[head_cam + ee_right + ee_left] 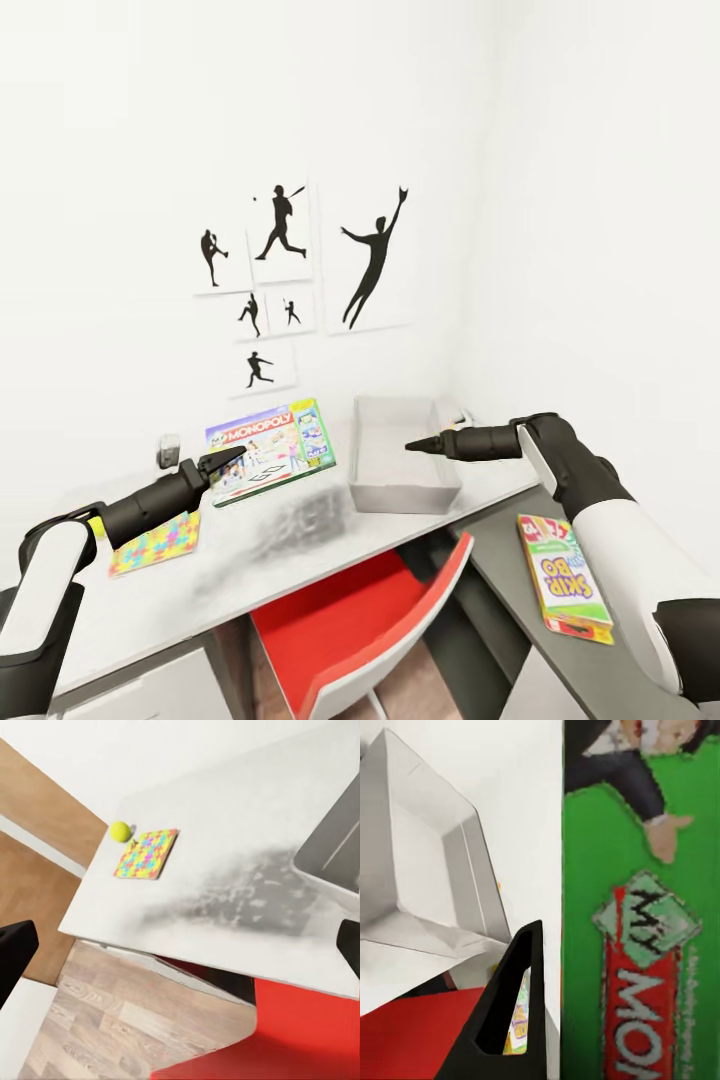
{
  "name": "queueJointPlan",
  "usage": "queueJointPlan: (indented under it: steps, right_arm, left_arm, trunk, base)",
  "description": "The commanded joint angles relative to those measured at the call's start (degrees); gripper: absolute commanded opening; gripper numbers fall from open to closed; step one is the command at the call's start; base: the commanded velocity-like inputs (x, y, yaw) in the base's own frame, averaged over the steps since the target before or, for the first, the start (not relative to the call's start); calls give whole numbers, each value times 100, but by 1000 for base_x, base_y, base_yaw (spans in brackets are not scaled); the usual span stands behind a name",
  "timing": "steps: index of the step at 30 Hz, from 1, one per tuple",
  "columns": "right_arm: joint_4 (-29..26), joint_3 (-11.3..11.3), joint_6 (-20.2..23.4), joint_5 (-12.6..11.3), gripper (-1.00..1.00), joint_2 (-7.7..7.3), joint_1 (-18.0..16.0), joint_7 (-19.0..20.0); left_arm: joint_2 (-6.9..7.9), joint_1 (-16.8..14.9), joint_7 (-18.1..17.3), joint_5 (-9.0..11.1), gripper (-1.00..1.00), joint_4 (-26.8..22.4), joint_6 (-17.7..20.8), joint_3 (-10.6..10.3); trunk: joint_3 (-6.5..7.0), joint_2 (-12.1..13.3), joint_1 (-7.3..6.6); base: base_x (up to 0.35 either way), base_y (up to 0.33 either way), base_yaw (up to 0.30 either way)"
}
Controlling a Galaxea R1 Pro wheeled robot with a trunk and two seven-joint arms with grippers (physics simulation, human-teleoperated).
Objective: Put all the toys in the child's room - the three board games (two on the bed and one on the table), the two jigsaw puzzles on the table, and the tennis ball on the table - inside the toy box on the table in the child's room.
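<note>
My left gripper [224,462] is shut on the edge of a Monopoly board game [268,450], holding it tilted above the table [250,570]. In the left wrist view the game's green face [637,907] sits right beside one black finger [510,1012]. The light grey toy box [402,462] stands at the table's right end. My right gripper [425,445] hovers at its near rim, open and empty [180,952]. A jigsaw puzzle [155,543] lies at the left, with the tennis ball [120,831] beside it. A Skip-Bo board game [563,578] lies on the dark grey cabinet.
A red chair [370,610] is tucked under the table's front edge. A small grey object [168,450] stands near the wall behind my left arm. Black silhouette pictures [300,270] hang on the white wall. The dark grey cabinet [500,560] adjoins the table's right end.
</note>
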Motion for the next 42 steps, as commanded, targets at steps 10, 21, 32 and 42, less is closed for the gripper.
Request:
queueJointPlan:
  steps: [10,21,32,42]
  right_arm:
    - [-2,29,44,-61,100,0,-7,-23]
    - [2,30,44,-59,100,7,-7,-23]
    - [-2,30,46,-63,100,-2,-7,-20]
    - [-14,28,48,-65,100,-11,-7,7]
  left_arm:
    - [-6,-36,-25,-38,-100,-2,23,-29]
    - [-11,-43,-23,-38,-100,-4,23,-45]
    - [-19,-46,-26,-34,-100,-16,23,-46]
    - [-25,-72,-30,-37,-100,-16,18,-47]
  trunk:
    - [-12,-13,7]
    - [-12,-13,7]
    - [-12,-13,7]
    - [-12,-13,7]
  base:
    - [294,112,0]
    - [86,24,-218]
    - [11,3,-132]
    - [116,0,-21]
